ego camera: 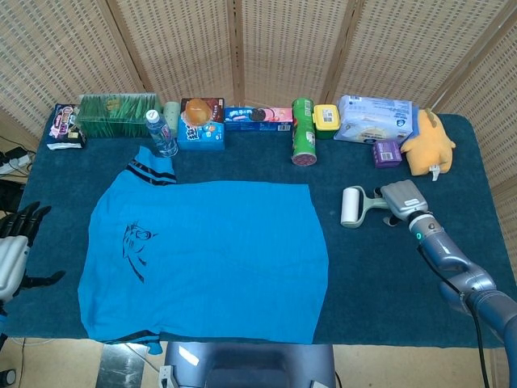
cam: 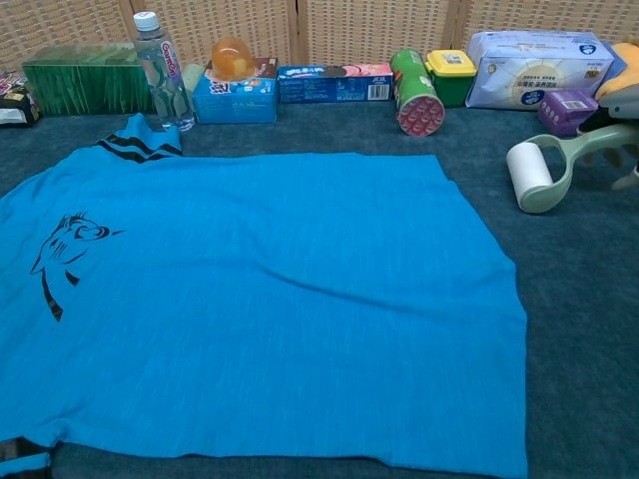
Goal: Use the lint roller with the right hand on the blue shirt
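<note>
The blue shirt lies flat on the dark blue table, with a black print near its left side. The lint roller, a white roll on a pale green handle, sits on the cloth to the right of the shirt, a short gap from its edge. My right hand grips the handle from the right, and in the chest view the handle slopes up toward it. My left hand hangs over the table's left edge, fingers spread and holding nothing.
Along the back edge stand a green box, a water bottle, snack boxes, a green can, a yellow-lidded tub, a wipes pack, a purple box and a yellow plush.
</note>
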Controlling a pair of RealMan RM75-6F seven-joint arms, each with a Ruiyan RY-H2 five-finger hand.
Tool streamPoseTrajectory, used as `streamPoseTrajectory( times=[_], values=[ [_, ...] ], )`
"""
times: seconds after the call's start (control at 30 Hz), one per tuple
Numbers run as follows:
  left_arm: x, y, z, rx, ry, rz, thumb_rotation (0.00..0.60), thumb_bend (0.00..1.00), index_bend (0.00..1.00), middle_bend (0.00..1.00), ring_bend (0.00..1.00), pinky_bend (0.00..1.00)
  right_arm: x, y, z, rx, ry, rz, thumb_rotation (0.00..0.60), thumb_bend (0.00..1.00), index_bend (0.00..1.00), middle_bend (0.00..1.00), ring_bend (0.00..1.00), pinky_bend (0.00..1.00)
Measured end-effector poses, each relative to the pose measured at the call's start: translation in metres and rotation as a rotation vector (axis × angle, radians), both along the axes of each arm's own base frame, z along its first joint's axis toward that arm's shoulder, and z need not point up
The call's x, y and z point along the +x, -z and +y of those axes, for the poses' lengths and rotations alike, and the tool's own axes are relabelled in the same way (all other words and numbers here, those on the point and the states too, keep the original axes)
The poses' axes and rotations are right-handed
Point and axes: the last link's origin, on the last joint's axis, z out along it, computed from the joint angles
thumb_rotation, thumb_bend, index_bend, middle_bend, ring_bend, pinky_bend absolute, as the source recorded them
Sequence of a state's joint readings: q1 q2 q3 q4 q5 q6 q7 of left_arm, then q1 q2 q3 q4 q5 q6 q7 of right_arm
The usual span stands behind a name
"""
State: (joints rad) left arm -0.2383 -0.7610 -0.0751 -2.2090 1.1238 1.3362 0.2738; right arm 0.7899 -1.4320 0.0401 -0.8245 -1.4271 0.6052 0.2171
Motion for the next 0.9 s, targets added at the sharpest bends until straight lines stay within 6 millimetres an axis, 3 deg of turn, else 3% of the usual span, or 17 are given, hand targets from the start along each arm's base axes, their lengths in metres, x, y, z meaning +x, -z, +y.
streamPoseTrajectory(
  times=[0.23, 0.43, 0.9],
  values=[
    [-0.002, -0.001, 0.0, -0.001, -0.004, -0.009, 0.6, 0.08, 0.0, 0.0, 0.0, 0.02, 0.006, 0.001, -0.002, -0.019, -0.033, -0.007, 0.6, 0.17, 0.57, 0.63, 0.67, 0.91],
    [-0.003, -0.002, 0.0, -0.001, -0.004, -0.012, 0.6, 0.08, 0.0, 0.0, 0.0, 0.02, 0.008, 0.008, -0.003, -0.024, -0.04, -0.014, 0.6, 0.18, 0.62, 0.66, 0.69, 0.96],
    [-0.008, -0.007, 0.001, 0.007, -0.008, -0.024, 0.6, 0.08, 0.0, 0.0, 0.0, 0.02, 0.014, 0.02, -0.004, -0.042, -0.054, -0.029, 0.6, 0.33, 0.8, 0.73, 0.76, 1.0]
  ],
)
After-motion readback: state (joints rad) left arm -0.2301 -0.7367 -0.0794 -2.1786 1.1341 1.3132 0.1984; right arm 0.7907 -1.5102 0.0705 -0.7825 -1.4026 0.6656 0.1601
